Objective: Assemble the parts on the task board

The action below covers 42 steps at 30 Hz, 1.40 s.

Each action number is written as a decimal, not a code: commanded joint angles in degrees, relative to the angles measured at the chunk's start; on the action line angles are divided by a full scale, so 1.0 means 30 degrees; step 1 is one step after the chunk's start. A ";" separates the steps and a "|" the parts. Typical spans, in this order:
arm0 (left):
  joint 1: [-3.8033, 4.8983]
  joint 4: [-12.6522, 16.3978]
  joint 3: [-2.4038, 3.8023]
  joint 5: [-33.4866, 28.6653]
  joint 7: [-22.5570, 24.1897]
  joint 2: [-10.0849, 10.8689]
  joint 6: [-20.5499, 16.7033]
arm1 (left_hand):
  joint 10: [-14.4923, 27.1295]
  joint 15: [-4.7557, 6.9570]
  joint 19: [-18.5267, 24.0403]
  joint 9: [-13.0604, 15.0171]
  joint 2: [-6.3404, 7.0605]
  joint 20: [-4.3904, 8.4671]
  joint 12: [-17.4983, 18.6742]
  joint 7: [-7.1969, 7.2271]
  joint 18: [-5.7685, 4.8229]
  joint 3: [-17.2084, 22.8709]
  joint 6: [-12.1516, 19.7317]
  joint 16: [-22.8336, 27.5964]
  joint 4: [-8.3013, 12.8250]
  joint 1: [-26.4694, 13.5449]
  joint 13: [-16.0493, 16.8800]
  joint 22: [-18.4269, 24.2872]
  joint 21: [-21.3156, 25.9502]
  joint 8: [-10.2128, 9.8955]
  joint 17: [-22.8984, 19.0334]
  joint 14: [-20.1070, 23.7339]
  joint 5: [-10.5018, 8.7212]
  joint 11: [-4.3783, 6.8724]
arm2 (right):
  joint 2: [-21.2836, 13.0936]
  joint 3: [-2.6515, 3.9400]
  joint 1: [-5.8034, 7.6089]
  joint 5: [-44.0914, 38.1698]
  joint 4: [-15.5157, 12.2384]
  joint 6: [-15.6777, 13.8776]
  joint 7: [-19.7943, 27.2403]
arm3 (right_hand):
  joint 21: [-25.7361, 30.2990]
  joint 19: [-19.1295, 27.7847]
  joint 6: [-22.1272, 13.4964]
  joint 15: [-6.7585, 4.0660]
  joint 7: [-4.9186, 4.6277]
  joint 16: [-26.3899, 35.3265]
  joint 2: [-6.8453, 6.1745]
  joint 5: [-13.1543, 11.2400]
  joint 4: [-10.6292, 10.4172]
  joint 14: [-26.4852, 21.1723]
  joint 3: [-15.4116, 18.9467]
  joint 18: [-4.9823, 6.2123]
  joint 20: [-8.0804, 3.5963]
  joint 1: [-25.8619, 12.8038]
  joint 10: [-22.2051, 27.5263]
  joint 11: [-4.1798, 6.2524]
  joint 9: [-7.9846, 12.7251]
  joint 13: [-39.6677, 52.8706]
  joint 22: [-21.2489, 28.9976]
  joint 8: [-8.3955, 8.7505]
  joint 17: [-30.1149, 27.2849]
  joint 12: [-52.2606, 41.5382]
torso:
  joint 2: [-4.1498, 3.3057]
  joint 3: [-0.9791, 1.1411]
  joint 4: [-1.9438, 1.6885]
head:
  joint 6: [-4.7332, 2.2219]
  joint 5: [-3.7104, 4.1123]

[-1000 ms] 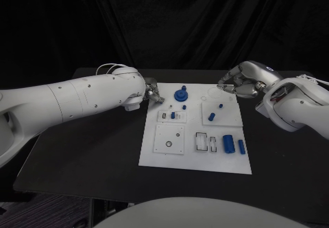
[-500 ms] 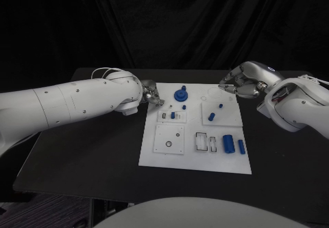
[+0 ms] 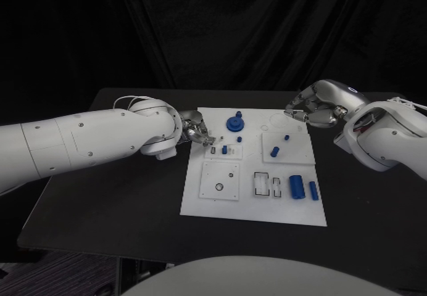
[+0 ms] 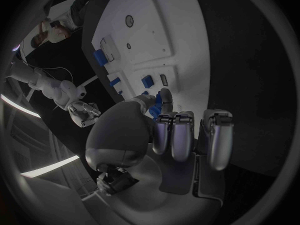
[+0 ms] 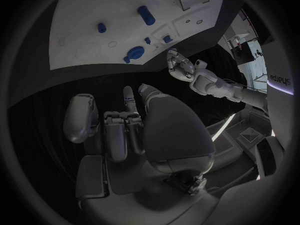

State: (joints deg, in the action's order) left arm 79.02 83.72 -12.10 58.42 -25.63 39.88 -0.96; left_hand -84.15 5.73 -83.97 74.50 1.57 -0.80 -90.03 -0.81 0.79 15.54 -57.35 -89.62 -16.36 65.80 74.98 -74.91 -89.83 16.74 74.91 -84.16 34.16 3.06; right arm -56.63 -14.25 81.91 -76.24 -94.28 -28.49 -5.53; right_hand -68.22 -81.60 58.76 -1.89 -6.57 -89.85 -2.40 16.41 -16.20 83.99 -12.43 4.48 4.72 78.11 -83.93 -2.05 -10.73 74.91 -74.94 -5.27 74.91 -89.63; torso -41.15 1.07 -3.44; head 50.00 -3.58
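The left hand (image 3: 197,131), fingers curled and holding nothing, is moving toward the near side over the left edge of the task board (image 3: 253,209), mid-frame on the desk (image 3: 116,191). The right hand (image 3: 311,111), likewise curled and holding nothing, is remaining at the board's upper right.
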 commanded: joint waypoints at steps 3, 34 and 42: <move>-0.0005 0.0364 0.0008 -0.0190 -0.0166 0.0132 -0.0369 | -0.1951 0.0091 -0.2010 -0.0017 0.0017 0.0050 0.0009 0.0037 -0.0264 0.0127 -0.0137 -0.0126 0.0011 -0.0165 0.5005 -0.5030 -0.0058 -0.0045 0.5029 -0.1948 -0.0282 0.0080 | -0.0039 0.0015 -0.0046 -0.0033 -0.0055 0.0028 -0.0505 | 0.0071 0.0171 0.0067 0.0150 -0.0036 -0.0049 0.0006 0.0111 -0.0004 0.2004 -0.0098 0.0041 0.0013 0.0236 -0.1718 -0.0081 0.0033 0.4763 -0.2993 0.0094 0.5031 0.0121 | -0.0001 0.0016 0.0019 | -0.0001 -0.0077; -0.0751 0.0124 0.0007 0.0587 -0.0018 -0.0048 -0.0841 | -0.1951 0.0058 -0.2010 -0.0082 -0.0192 0.0025 0.0009 -0.0012 -0.0264 0.0211 -0.0149 -0.0126 -0.0059 -0.0528 0.5005 -0.5030 -0.0058 -0.0178 0.5029 -0.1948 -0.1012 0.0036 | -0.0021 0.0015 -0.0049 -0.0031 -0.0093 0.0119 -0.0583 | 0.0110 0.0195 0.0097 0.0149 -0.0040 -0.0049 -0.0043 0.0637 0.0126 0.2004 -0.0377 0.0045 0.0013 0.0579 -0.1697 -0.0078 0.0057 0.4747 -0.2987 0.0121 0.5031 0.0137 | -0.0029 -0.0012 0.0071 | -0.0001 -0.0113; -0.0836 0.0163 0.0007 0.0590 0.0036 -0.0049 -0.0868 | -0.1951 0.0055 -0.2010 -0.0089 -0.0209 0.0023 0.0009 -0.0010 -0.0264 0.0217 -0.0161 -0.0126 -0.0056 -0.0546 0.5005 -0.5030 -0.0058 -0.0183 0.5029 -0.1948 -0.1033 0.0034 | -0.0031 0.0015 -0.0060 -0.0031 -0.0087 0.0149 -0.0609 | 0.0116 0.0198 0.0100 0.0150 -0.0046 -0.0049 -0.0063 0.0796 0.0149 0.2004 -0.0444 0.0045 0.0013 0.0647 -0.1690 -0.0081 0.0064 0.4741 -0.2986 0.0130 0.5031 0.0143 | -0.0019 -0.0007 0.0044 | -0.0001 -0.0078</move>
State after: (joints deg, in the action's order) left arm 76.67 84.11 -12.11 59.69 -26.24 39.80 -3.34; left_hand -84.14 5.73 -83.97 74.29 0.86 -0.81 -90.02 -0.82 0.79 15.85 -57.33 -89.62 -16.67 64.66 74.99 -74.91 -89.82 16.47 74.91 -84.15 31.45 3.06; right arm -56.65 -14.25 81.88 -76.24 -94.48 -28.17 -6.03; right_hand -68.22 -81.39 58.75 -1.88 -6.57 -89.85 -2.72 18.43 -15.72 83.99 -13.54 4.48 4.93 79.49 -83.93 -2.05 -10.59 74.95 -74.92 -5.27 74.91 -89.38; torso -41.22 1.05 -3.26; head 50.00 -3.86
